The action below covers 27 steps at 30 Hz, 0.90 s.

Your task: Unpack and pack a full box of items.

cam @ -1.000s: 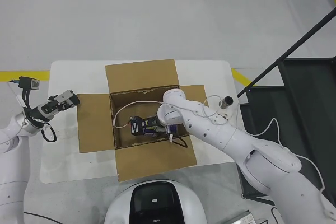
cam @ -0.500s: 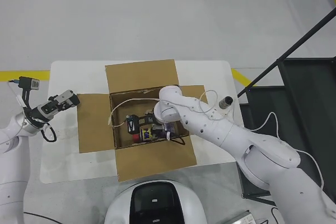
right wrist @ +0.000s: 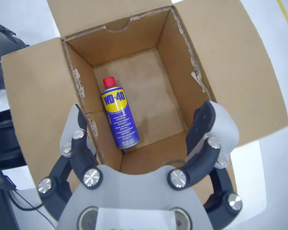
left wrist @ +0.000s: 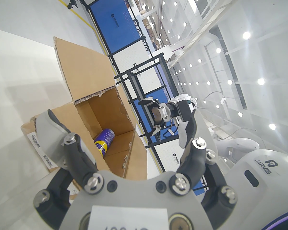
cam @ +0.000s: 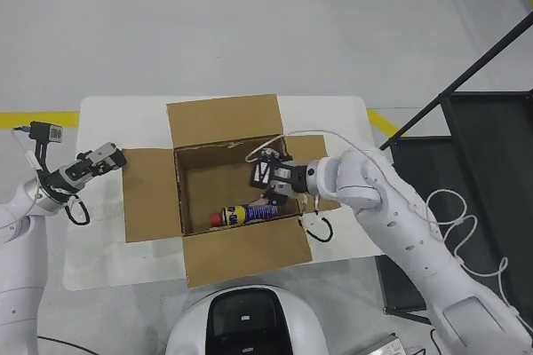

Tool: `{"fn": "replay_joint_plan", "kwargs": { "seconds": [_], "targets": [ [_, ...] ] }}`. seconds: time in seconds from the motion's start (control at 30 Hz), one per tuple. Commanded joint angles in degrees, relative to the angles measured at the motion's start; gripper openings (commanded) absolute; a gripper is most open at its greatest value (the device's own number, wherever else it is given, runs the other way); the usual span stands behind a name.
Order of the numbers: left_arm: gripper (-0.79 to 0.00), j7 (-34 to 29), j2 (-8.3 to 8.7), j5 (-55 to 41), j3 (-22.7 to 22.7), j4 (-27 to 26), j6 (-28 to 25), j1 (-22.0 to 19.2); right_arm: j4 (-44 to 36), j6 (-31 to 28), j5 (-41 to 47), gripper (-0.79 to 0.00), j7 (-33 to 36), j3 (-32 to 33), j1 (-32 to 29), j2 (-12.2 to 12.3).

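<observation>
An open cardboard box (cam: 213, 120) stands on the white table (cam: 98, 257) with all flaps folded out. On its floor, near the front wall, lies a blue and yellow spray can (cam: 246, 214) with a red cap. My right gripper (cam: 261, 174) hangs open above the box's right side, with nothing between its fingers. From the right wrist, the gripper (right wrist: 140, 116) looks at a slant onto the can (right wrist: 118, 111) and the box (right wrist: 218, 60). My left gripper (cam: 107, 160) is open over the table, left of the box. Its wrist view shows its open gripper (left wrist: 120, 123), the can (left wrist: 104, 141) and the box (left wrist: 86, 72).
A dark metal rack (cam: 462, 151) stands close to the table's right edge. The box's folded-out flaps (cam: 147, 204) cover much of the tabletop around it. Bare table shows at the front left and along the far edge.
My right arm has pulled up out of the box and back toward its right side. The spray can now lies uncovered on the box floor. The left arm has not moved.
</observation>
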Motion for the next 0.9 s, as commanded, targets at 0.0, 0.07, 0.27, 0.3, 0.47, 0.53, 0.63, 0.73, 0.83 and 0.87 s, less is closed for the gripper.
{"fn": "replay_joint_plan", "kwargs": {
  "seconds": [0.0, 0.07, 0.27, 0.3, 0.47, 0.53, 0.63, 0.73, 0.83, 0.87],
  "targets": [
    [0.000, 0.00, 0.00, -0.02, 0.00, 0.00, 0.00, 0.00, -3.73, 0.68, -0.76, 0.000, -0.91, 7.06, -6.69, 1.12],
    [0.000, 0.00, 0.00, -0.02, 0.00, 0.00, 0.00, 0.00, -6.02, 1.76, -1.73, 0.000, -2.55, 12.64, -12.21, 1.99],
    [0.000, 0.00, 0.00, -0.02, 0.00, 0.00, 0.00, 0.00, -7.36, 6.09, -3.55, 0.000, -10.67, 23.03, -22.48, 2.97],
    [0.000, 0.00, 0.00, -0.02, 0.00, 0.00, 0.00, 0.00, -7.55, 6.41, -3.76, 0.000, -12.22, 23.59, -23.40, 2.99],
    [0.000, 0.00, 0.00, -0.02, 0.00, 0.00, 0.00, 0.00, -7.76, 6.43, -4.28, 0.000, -12.94, 23.81, -23.84, 3.02],
    [0.000, 0.00, 0.00, -0.02, 0.00, 0.00, 0.00, 0.00, -7.76, 6.43, -4.28, 0.000, -12.94, 23.81, -23.84, 3.02],
    [0.000, 0.00, 0.00, -0.02, 0.00, 0.00, 0.00, 0.00, -7.76, 6.43, -4.28, 0.000, -12.94, 23.81, -23.84, 3.02],
    [0.000, 0.00, 0.00, -0.02, 0.00, 0.00, 0.00, 0.00, -7.76, 6.43, -4.28, 0.000, -12.94, 23.81, -23.84, 3.02],
    [0.000, 0.00, 0.00, -0.02, 0.00, 0.00, 0.00, 0.00, -6.16, 9.00, -3.38, 0.000, -13.42, 24.50, -23.82, 2.95],
    [0.000, 0.00, 0.00, -0.02, 0.00, 0.00, 0.00, 0.00, -4.97, 10.90, -2.34, 0.000, -13.77, 25.28, -23.60, 2.92]
  ]
}}
